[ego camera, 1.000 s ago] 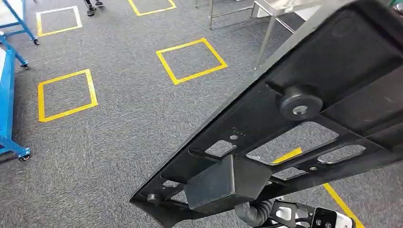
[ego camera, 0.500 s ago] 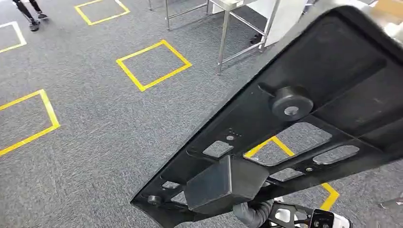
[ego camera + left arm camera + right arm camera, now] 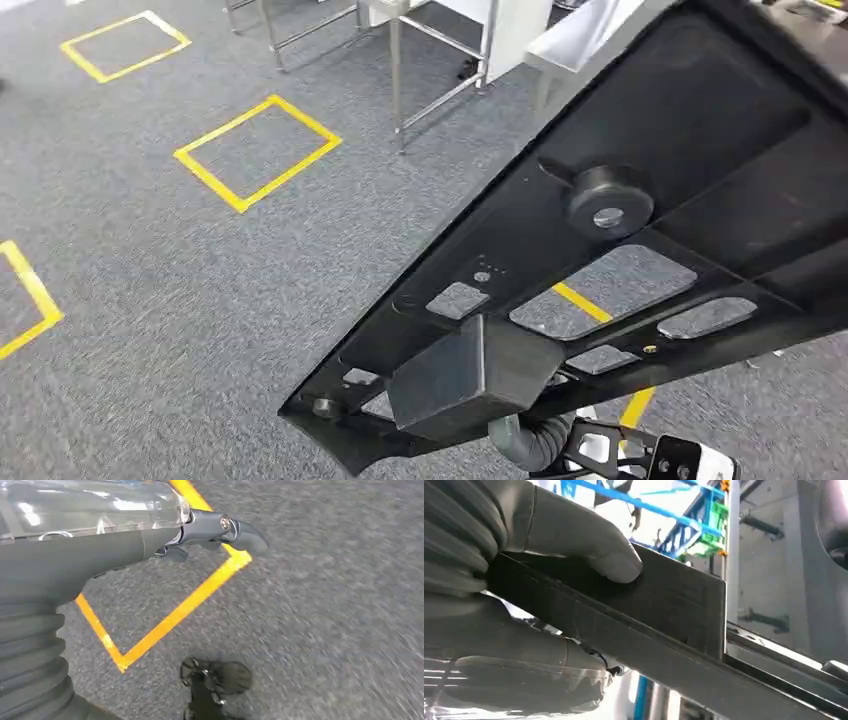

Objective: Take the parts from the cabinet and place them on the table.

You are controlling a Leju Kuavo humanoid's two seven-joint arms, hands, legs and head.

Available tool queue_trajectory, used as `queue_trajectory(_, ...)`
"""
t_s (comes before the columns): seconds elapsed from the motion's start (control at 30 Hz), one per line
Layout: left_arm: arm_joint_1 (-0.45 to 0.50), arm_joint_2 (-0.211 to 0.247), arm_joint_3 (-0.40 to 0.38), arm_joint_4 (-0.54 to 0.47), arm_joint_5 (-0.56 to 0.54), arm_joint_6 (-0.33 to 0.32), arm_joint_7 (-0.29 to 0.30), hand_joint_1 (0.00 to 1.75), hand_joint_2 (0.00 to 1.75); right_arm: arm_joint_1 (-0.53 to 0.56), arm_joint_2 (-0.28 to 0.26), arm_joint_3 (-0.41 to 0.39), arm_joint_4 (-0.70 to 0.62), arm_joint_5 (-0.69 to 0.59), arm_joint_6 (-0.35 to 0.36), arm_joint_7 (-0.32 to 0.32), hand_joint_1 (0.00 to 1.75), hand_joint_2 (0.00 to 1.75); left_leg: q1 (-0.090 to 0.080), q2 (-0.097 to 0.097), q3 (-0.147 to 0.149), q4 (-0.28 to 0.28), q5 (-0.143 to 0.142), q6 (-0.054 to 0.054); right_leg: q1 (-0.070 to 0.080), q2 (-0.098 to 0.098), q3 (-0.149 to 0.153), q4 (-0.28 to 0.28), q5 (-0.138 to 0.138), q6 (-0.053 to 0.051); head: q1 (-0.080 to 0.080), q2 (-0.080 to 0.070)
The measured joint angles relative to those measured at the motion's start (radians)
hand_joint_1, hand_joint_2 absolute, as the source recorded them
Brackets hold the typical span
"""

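A large black flat part with cut-outs, a round knob and a boxy block slants across the right of the head view, held above the carpet. My right hand grips its edge, the thumb pressing on the part's face. In the head view, that arm's grey ribbed wrist shows under the block. My left hand hangs over the floor holding nothing, a dark finger stretched out.
A steel-legged table with a pale top stands ahead near the part's far end. Yellow tape squares mark the grey carpet, and a yellow line shows through the part's cut-outs.
The camera has turned: the floor markings slid left and the steel table came closer. The black part keeps its place in my right hand.
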Motion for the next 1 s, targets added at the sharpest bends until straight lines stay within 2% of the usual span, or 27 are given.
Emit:
queue_trajectory(0.03,0.001,-0.001,0.000,0.000,0.001,0.002,0.001,0.00,1.75,-0.006,0.000,0.002,0.001,-0.003,0.002,0.000,1.75,1.75,0.002,-0.029,-0.027,0.059,-0.034,-0.001,0.000,0.010,0.000,0.001,0.001,-0.004,0.000,0.000)
queue_trajectory(0.07,0.004,-0.001,0.000,0.000,0.003,0.003,0.002,0.00,1.75,-0.009,0.000,0.005,0.003,-0.009,0.002,0.000,1.75,1.75,0.002,-0.046,-0.071,0.150,-0.077,-0.004,0.000,0.026,0.000,0.001,0.000,-0.006,0.000,0.000)
queue_trajectory(0.1,0.007,0.000,0.000,0.000,0.003,0.003,0.002,0.00,1.75,-0.009,0.000,0.005,0.005,-0.011,0.003,0.000,1.75,1.75,0.001,-0.052,-0.116,0.235,-0.110,-0.006,0.002,0.041,-0.001,0.002,0.000,-0.007,0.000,0.000)
queue_trajectory(0.13,0.009,0.000,0.000,0.000,0.004,0.003,0.003,0.00,1.75,-0.009,0.000,0.005,0.007,-0.012,0.004,0.000,1.75,1.75,0.001,-0.052,-0.147,0.287,-0.119,-0.006,0.003,0.054,-0.001,0.004,-0.001,-0.007,0.000,0.000)
queue_trajectory(0.17,0.009,-0.001,0.000,0.000,0.003,0.003,0.003,0.00,1.75,-0.009,0.000,0.005,0.009,-0.013,0.005,0.000,1.75,1.75,0.001,-0.053,-0.156,0.291,-0.103,-0.005,0.003,0.069,-0.001,0.006,-0.001,-0.007,0.000,0.000)
queue_trajectory(0.2,0.008,-0.002,0.000,0.000,0.003,0.003,0.003,0.00,1.75,-0.009,0.000,0.005,0.011,-0.013,0.007,0.000,1.75,1.75,0.001,-0.054,-0.141,0.243,-0.060,-0.003,0.003,0.084,0.000,0.010,-0.003,-0.005,0.000,0.000)
queue_trajectory(0.23,0.007,-0.002,0.000,0.000,0.002,0.003,0.003,0.00,1.75,-0.010,0.000,0.005,0.013,-0.013,0.007,0.000,1.75,1.75,0.002,-0.058,-0.111,0.168,-0.012,-0.001,0.003,0.097,0.001,0.013,-0.006,-0.003,0.000,0.000)
queue_trajectory(0.27,0.006,-0.002,0.000,0.000,0.001,0.004,0.003,0.00,1.75,-0.011,0.000,0.005,0.013,-0.013,0.006,0.000,1.75,1.75,0.002,-0.076,-0.065,0.061,0.045,0.002,0.002,0.109,0.003,0.018,-0.010,0.000,0.000,0.000)
queue_trajectory(0.3,0.007,-0.002,0.000,0.000,0.000,0.005,0.003,0.00,1.75,-0.012,0.000,0.005,0.013,-0.014,0.006,0.000,1.75,1.75,0.006,-0.128,-0.038,-0.004,0.055,0.008,0.000,0.119,0.002,0.022,-0.013,0.004,0.000,0.000)
queue_trajectory(0.33,0.006,-0.002,0.000,0.000,0.000,0.005,0.005,0.00,1.75,-0.013,0.000,0.005,0.014,-0.014,0.005,0.000,1.75,1.75,0.006,-0.147,-0.035,-0.013,0.045,0.008,0.006,0.125,-0.003,0.025,-0.015,0.008,0.000,0.000)
queue_trajectory(0.37,0.007,-0.002,0.000,0.000,-0.001,0.005,0.005,0.00,1.75,-0.016,0.000,0.005,0.014,-0.014,0.005,0.000,1.75,1.75,0.006,-0.136,-0.034,-0.017,0.050,0.012,0.000,0.142,-0.012,0.027,-0.010,0.017,0.000,0.000)
queue_trajectory(0.43,0.008,-0.002,0.000,0.000,-0.002,0.006,0.006,0.00,1.75,-0.016,-0.001,0.005,0.016,-0.018,0.005,0.000,1.75,1.75,0.000,-0.117,-0.032,-0.018,0.050,0.021,-0.006,0.162,-0.015,0.022,-0.006,0.028,0.000,0.000)
queue_trajectory(0.47,0.005,-0.007,0.000,0.000,-0.002,0.006,0.006,0.00,1.75,-0.016,-0.003,0.005,0.016,-0.020,0.005,0.000,1.75,1.75,0.007,-0.105,-0.030,-0.027,0.056,0.030,0.000,0.163,-0.017,0.024,-0.009,0.036,0.000,0.000)
queue_trajectory(0.5,0.000,-0.007,0.000,0.000,-0.002,0.007,0.006,0.00,1.75,-0.017,-0.004,0.005,0.017,-0.025,0.005,0.000,1.75,1.75,0.008,-0.094,-0.027,-0.032,0.059,0.037,0.001,0.100,-0.023,0.043,-0.023,0.039,0.000,0.000)
queue_trajectory(0.53,-0.001,-0.008,0.000,0.000,-0.002,0.008,0.007,0.00,1.75,-0.022,-0.006,0.006,0.018,-0.027,0.005,0.000,1.75,1.75,0.007,-0.083,-0.027,-0.033,0.057,0.043,0.003,0.055,-0.048,0.091,-0.054,0.041,0.000,0.000)
queue_trajectory(0.57,0.001,-0.008,0.000,0.000,-0.001,0.009,0.008,0.00,1.75,-0.026,-0.007,0.007,0.020,-0.030,0.005,0.000,1.75,1.75,0.005,-0.071,-0.027,-0.033,0.056,0.044,0.001,0.037,-0.083,0.162,-0.092,0.043,0.000,0.000)
queue_trajectory(0.6,0.005,-0.008,0.000,0.000,0.000,0.009,0.010,0.00,1.75,-0.028,-0.008,0.007,0.023,-0.031,0.006,0.000,1.75,1.75,0.004,-0.057,-0.027,-0.033,0.055,0.045,-0.002,0.031,-0.129,0.249,-0.129,0.046,0.000,0.000)
queue_trajectory(0.63,0.008,-0.008,0.000,0.000,0.001,0.010,0.013,0.00,1.75,-0.028,-0.010,0.007,0.027,-0.034,0.006,0.000,1.75,1.75,0.004,-0.040,-0.027,-0.033,0.053,0.045,-0.005,0.029,-0.170,0.326,-0.151,0.048,0.000,0.000)
queue_trajectory(0.67,0.008,-0.008,0.000,0.000,0.001,0.010,0.013,0.00,1.75,-0.028,-0.011,0.007,0.031,-0.035,0.006,0.000,1.75,1.75,0.004,-0.027,-0.026,-0.033,0.052,0.045,-0.008,0.027,-0.183,0.346,-0.146,0.049,0.000,0.000)
queue_trajectory(0.7,0.007,-0.008,0.000,0.000,0.001,0.010,0.013,0.00,1.75,-0.028,-0.013,0.007,0.034,-0.037,0.006,0.000,1.75,1.75,0.004,-0.016,-0.025,-0.033,0.050,0.044,-0.009,0.025,-0.173,0.326,-0.124,0.050,0.000,0.000)
queue_trajectory(0.77,0.004,-0.010,0.000,0.000,0.003,0.010,0.013,0.00,1.75,-0.030,-0.014,0.008,0.038,-0.040,0.005,0.000,1.75,1.75,0.004,0.005,-0.016,-0.033,0.045,0.039,-0.007,0.006,-0.089,0.164,-0.037,0.044,0.000,0.000)
queue_trajectory(0.8,0.004,-0.010,0.000,0.000,0.003,0.010,0.013,0.00,1.75,-0.034,-0.014,0.008,0.038,-0.042,0.005,0.000,1.75,1.75,0.004,0.015,-0.010,-0.033,0.041,0.035,-0.003,-0.033,-0.034,0.067,-0.001,0.037,0.000,0.000)
queue_trajectory(0.83,0.005,-0.010,0.000,0.000,0.003,0.010,0.013,0.00,1.75,-0.039,-0.014,0.009,0.038,-0.042,0.005,0.000,1.75,1.75,-0.006,0.023,-0.007,-0.028,0.034,0.027,0.010,-0.073,-0.014,0.021,-0.011,0.032,0.000,0.000)
queue_trajectory(0.87,0.005,-0.010,0.000,0.000,0.003,0.010,0.013,0.00,1.75,-0.041,-0.014,0.010,0.039,-0.042,0.004,0.000,1.75,1.75,-0.006,0.030,-0.006,-0.030,0.033,0.022,0.010,-0.054,-0.017,0.024,-0.008,0.026,0.000,0.000)
queue_trajectory(0.97,0.001,-0.010,0.000,0.000,0.001,0.008,0.005,0.00,1.75,-0.042,-0.018,0.010,0.042,-0.049,-0.008,0.000,1.75,1.75,-0.006,0.066,0.004,-0.033,0.026,0.007,0.011,-0.017,-0.021,0.022,-0.007,0.015,0.000,0.000)
queue_trajectory(1.0,-0.001,-0.010,0.000,0.000,0.000,0.008,0.005,0.00,1.75,-0.041,-0.018,0.010,0.042,-0.050,-0.008,0.000,1.75,1.75,0.002,0.040,0.001,-0.021,0.016,-0.001,0.002,-0.007,-0.016,0.016,-0.002,0.008,0.000,0.000)
